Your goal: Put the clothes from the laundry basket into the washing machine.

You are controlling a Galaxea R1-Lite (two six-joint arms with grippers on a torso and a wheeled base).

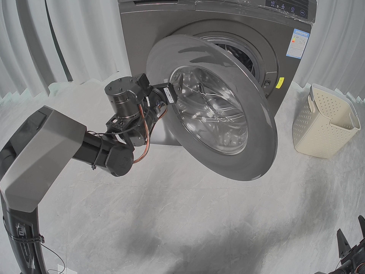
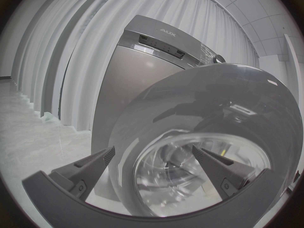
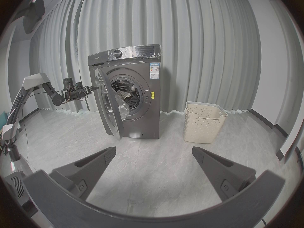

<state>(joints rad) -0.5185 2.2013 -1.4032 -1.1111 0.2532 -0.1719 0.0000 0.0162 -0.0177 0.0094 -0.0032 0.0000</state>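
The washing machine (image 1: 152, 31) stands at 12 o'clock in the head view. Its round door (image 1: 258, 126) is swung wide open, leaving the drum (image 1: 237, 56) mouth exposed for loading.

The clothes (image 3: 128, 99) lie inside that drum, a dark piece and a lighter one showing through the opening in the right wrist view. The laundry basket (image 1: 327, 122) sits on the floor (image 1: 190, 217) at about 3 o'clock of the machine, well apart from it. What shows of its inside looks empty, though the bottom is hidden, so that is only likely.

The left gripper (image 1: 177, 85) is held out by the door's hinge-side edge, at roughly 9 o'clock on the door's rim. Its fingers (image 2: 95, 162) are spread apart, with nothing between them but the view of the door's outer face. Whether a fingertip touches the rim I cannot tell.

That pose is away from the free edge, where the least force swings the door on its hinge. With the clothes apparently loaded, closing the door seems to be the step in hand.

The right gripper (image 3: 153, 149) hangs low at 5 o'clock in the head view. Its fingers are apart and empty, and it stays out of the door's swing.
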